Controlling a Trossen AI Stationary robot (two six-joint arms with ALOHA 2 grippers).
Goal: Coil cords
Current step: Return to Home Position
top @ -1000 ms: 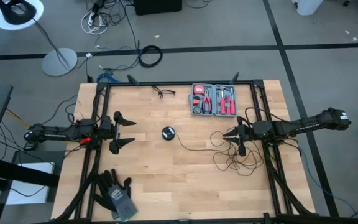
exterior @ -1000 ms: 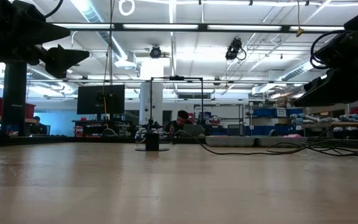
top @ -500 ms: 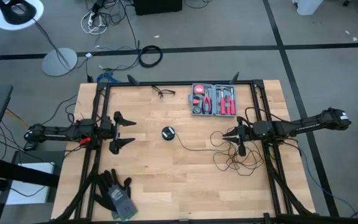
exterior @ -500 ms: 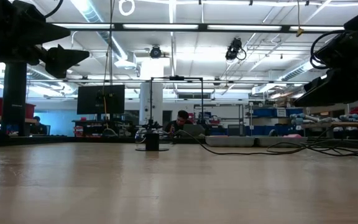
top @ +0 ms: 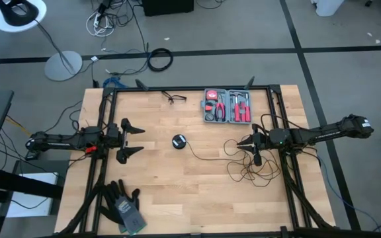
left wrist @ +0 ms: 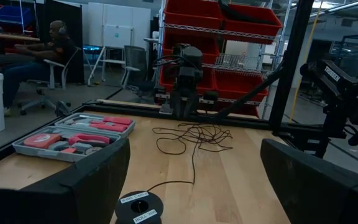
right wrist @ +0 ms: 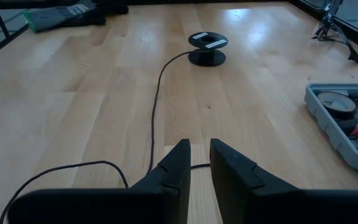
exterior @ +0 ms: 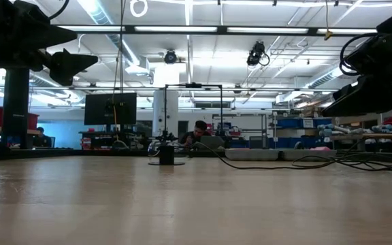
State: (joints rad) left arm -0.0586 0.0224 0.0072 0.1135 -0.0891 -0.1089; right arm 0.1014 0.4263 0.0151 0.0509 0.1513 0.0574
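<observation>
Since the cord (top: 207,158) trails rightward from mid-frame, we judge the right end effector (top: 242,144) — nearly closed — nearer than the open left end effector (top: 142,140).

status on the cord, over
Left gripper open, right gripper nearly shut, both empty. Cord uncoiled, trailing from spool to tangle under right gripper. Tool case clear of it.
</observation>
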